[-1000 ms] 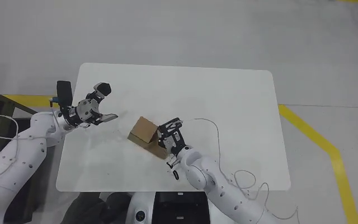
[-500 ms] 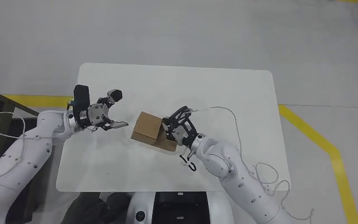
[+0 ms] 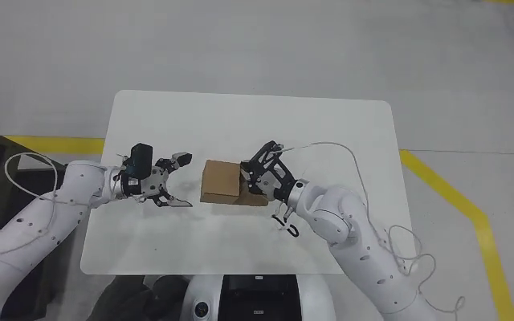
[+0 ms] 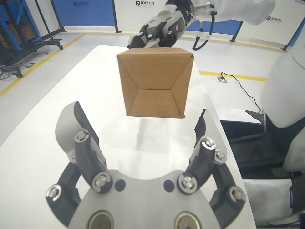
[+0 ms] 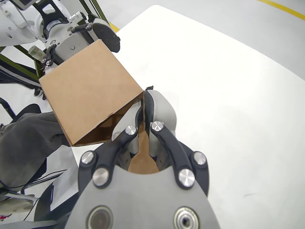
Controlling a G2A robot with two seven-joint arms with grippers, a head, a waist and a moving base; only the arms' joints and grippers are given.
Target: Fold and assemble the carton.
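Carton pinched by my right hand (image 3: 247,180) at frame centre.
My left hand (image 3: 185,178) gapes wide just beside the carton (image 3: 220,180), over white tabletop (image 3: 321,128); grey floor (image 3: 241,40), yellow line (image 3: 450,189).

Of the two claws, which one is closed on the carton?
The right claw: it is shut on a wall of the carton at the open end. The left claw is spread open, apart from the carton.

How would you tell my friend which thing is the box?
Find the white table. Near its middle, between the open left gripper and the right gripper, is the carton. It is the only brown cardboard cube there, and the right gripper pinches one wall.
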